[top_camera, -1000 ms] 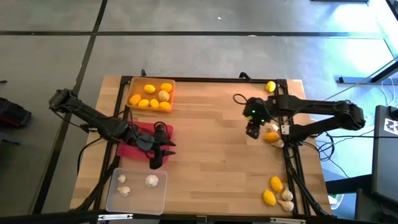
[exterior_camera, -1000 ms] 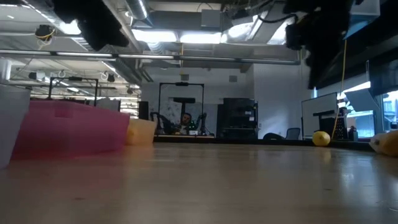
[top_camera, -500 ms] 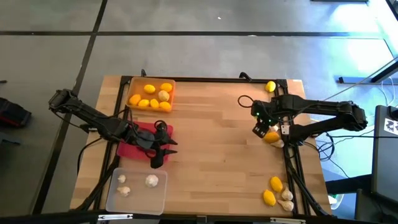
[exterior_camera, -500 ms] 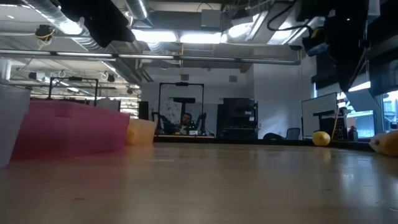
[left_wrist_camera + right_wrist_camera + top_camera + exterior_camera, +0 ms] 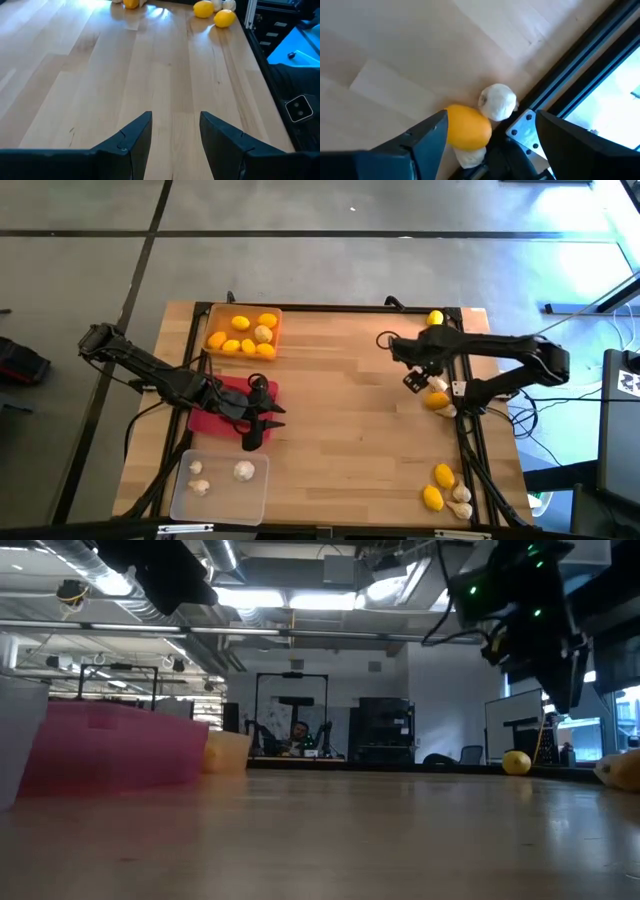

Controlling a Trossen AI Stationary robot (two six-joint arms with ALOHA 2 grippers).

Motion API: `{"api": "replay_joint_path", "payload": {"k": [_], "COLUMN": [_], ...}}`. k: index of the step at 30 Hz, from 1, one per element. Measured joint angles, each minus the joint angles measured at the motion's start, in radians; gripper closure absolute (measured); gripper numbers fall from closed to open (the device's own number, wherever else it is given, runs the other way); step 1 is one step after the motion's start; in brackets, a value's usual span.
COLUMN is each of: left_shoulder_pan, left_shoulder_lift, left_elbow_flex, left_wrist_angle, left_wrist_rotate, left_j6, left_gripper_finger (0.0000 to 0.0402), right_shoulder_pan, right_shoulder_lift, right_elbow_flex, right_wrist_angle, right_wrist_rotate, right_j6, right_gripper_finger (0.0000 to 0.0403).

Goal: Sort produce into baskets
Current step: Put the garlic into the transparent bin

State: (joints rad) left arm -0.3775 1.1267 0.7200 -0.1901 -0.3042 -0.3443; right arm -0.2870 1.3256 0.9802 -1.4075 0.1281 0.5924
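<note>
Three baskets stand at the table's left: an orange one [image 5: 243, 332] with several lemons, a red one [image 5: 222, 408], and a clear one [image 5: 218, 485] with three garlic bulbs. My left gripper [image 5: 255, 427] [image 5: 175, 122] hovers open at the red basket's right side, nothing between its fingers. My right gripper [image 5: 414, 380] [image 5: 491, 120] stands open and points down, above a lemon [image 5: 468, 133] and a garlic bulb [image 5: 498, 101] lying on the table by the right edge rail. Its fingers hang well above them without touching. No peppers show.
One lemon [image 5: 435, 319] lies at the far right corner. Two lemons [image 5: 438, 486] and two garlic bulbs [image 5: 461, 502] lie at the near right corner. A black rail [image 5: 570, 65] runs along the right edge. The table's middle [image 5: 340, 420] is bare wood.
My right gripper has tipped from slanting to pointing nearly straight down, rolled, and sunk a little toward the lemon and garlic at the right edge. The produce has kept still.
</note>
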Motion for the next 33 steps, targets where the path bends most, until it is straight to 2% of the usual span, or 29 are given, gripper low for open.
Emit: {"api": "replay_joint_path", "payload": {"k": [6, 18, 25, 33], "left_shoulder_pan": [0.000, 0.000, 0.000, 0.000], "left_shoulder_lift": [0.000, 0.000, 0.000, 0.000], "left_elbow_flex": [0.000, 0.000, -0.001, -0.001], "left_wrist_angle": [-0.001, 0.000, 0.000, 0.000], "left_wrist_rotate": [0.000, 0.000, 0.001, 0.001], "left_j6": [0.000, 0.030, 0.014, 0.013], "left_gripper_finger": [0.0240, 0.0240, 0.0240, 0.0240], "right_shoulder_pan": [-0.097, -0.224, -0.252, -0.259], "right_shoulder_lift": [0.064, 0.075, 0.098, 0.207], "right_elbow_flex": [-0.016, -0.213, -0.210, -0.210], "right_wrist_angle": [0.012, 0.131, 0.162, 0.153], "right_wrist_rotate": [-0.013, -0.093, -0.087, -0.095], "right_j6": [-0.030, -0.071, -0.073, -0.102], "right_gripper_finger": [0.0107, 0.0107, 0.0123, 0.0151]}}
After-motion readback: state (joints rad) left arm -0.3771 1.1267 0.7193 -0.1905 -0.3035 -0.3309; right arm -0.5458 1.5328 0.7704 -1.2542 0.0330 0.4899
